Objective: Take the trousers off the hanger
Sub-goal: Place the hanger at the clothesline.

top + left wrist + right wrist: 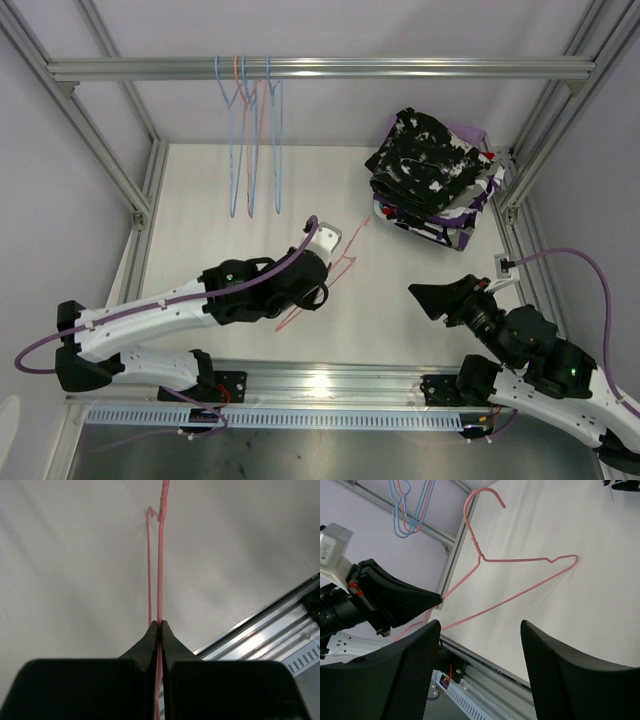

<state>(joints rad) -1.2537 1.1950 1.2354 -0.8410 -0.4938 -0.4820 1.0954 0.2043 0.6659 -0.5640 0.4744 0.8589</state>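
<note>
My left gripper (322, 290) is shut on the wire of a bare pink hanger (345, 262), held low over the white table at mid-front. In the left wrist view the fingertips (151, 632) pinch the pink wire (161, 555). The right wrist view shows the whole hanger (520, 577) with no cloth on it. The folded trousers lie stacked at the back right: the black pair with white blotches (425, 155) is on top, the purple-white-black print (440, 228) is below it, and lilac (467, 132) shows behind. My right gripper (440, 300) is open and empty, facing the hanger from the right (480, 627).
Several empty blue and pink wire hangers (250, 130) hang from the back rail (400, 68), and also show in the right wrist view (407, 505). Aluminium frame posts (130, 190) stand at both sides. The table's front rail (270, 630) lies some way in front of the left gripper.
</note>
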